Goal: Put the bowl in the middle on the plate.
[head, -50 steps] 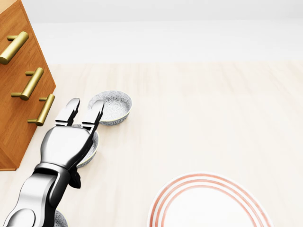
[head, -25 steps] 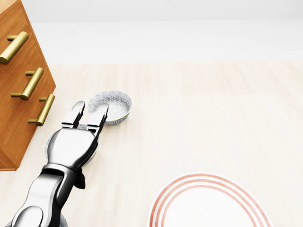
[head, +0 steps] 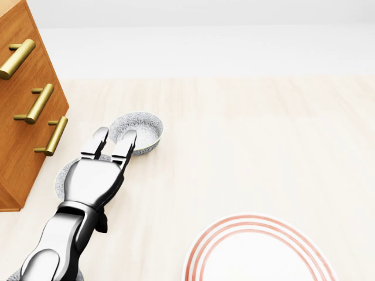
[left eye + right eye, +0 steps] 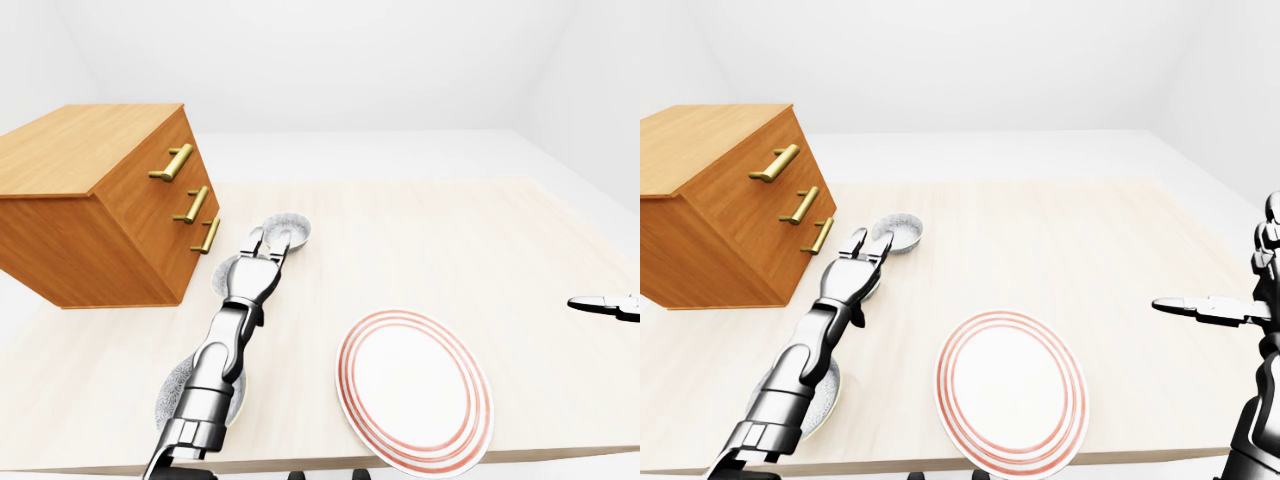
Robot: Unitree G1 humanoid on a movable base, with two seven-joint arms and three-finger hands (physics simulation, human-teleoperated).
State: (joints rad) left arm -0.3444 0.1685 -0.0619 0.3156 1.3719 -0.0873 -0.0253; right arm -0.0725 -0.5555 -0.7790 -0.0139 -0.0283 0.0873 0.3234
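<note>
Left-eye: left hand (image 4: pixel 252 283) is over the middle bowl (image 4: pixel 222 272), which lies on the table between far bowl (image 4: pixel 290 226) and near bowl (image 4: pixel 172 393). Plate (image 4: pixel 413 388) is well apart to the right.
Head: left fingers (image 3: pixel 97 143) are straight and unclenched, gripping nothing, tips at far bowl's rim.
Right-eye: right hand (image 4: pixel 1215 310) is at the right edge, fingers outstretched, empty.

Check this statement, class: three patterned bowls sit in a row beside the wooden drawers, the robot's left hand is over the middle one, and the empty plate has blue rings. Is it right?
Not quite. The plate has red rings, not blue, as the left-eye view shows. The rest stands: the left hand is over the middle bowl, beside the wooden drawers, and the plate is empty.
</note>
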